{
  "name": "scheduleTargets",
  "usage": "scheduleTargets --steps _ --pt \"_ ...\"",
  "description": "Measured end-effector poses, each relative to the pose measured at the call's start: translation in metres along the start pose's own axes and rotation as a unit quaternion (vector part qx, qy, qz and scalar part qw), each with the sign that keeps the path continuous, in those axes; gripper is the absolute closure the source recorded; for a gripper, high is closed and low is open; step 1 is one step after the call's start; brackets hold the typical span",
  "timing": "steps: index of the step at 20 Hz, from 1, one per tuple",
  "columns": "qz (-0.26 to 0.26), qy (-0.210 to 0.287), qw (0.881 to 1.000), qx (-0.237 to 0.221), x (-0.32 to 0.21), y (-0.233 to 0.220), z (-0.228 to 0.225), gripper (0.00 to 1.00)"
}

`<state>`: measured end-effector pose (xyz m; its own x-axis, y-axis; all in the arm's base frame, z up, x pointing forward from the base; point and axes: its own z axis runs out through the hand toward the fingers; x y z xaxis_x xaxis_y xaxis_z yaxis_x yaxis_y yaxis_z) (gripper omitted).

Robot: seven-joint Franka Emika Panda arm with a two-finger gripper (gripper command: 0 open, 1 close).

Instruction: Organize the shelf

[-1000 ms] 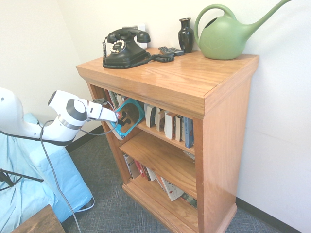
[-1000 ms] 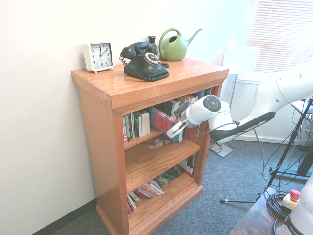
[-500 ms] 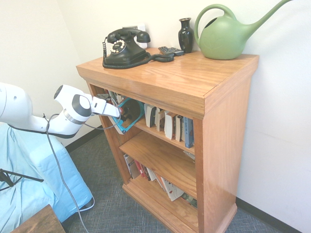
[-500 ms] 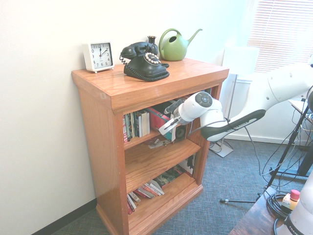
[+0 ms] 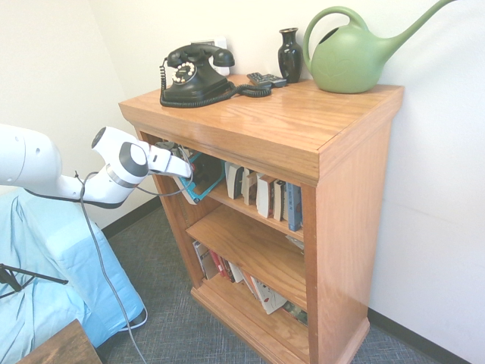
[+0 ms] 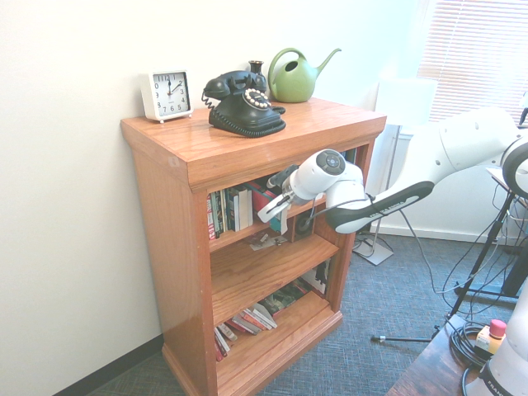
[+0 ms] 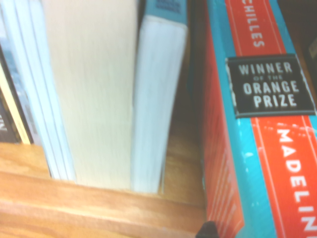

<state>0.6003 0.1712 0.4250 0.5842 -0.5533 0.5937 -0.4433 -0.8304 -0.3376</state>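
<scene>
We see the shelf (image 5: pixel 333 174) against the wall, our gripper (image 5: pixel 184 171) reaching into its top tier at the 9 o'clock end in the first exterior view. The teal-and-red book (image 7: pixel 257 148) stands beside pale books (image 7: pixel 94 94). We cannot tell whether the fingers are closed.

The arm (image 5: pixel 45 167) is glossy white with rounded segments, a grey round joint cap (image 5: pixel 139 161), and a black band underneath.
</scene>
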Motion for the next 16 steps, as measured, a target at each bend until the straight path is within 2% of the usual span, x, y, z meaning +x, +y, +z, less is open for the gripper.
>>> scheduleTargets --steps 7,8,16 --pt "0.002 0.000 1.000 0.000 0.0021 -0.0059 0.0038 1.00" --pt "0.002 0.000 1.000 0.000 0.0021 -0.0059 0.0038 0.00" --pt "-0.003 0.001 1.000 -0.001 0.0005 -0.0071 0.0035 0.00"
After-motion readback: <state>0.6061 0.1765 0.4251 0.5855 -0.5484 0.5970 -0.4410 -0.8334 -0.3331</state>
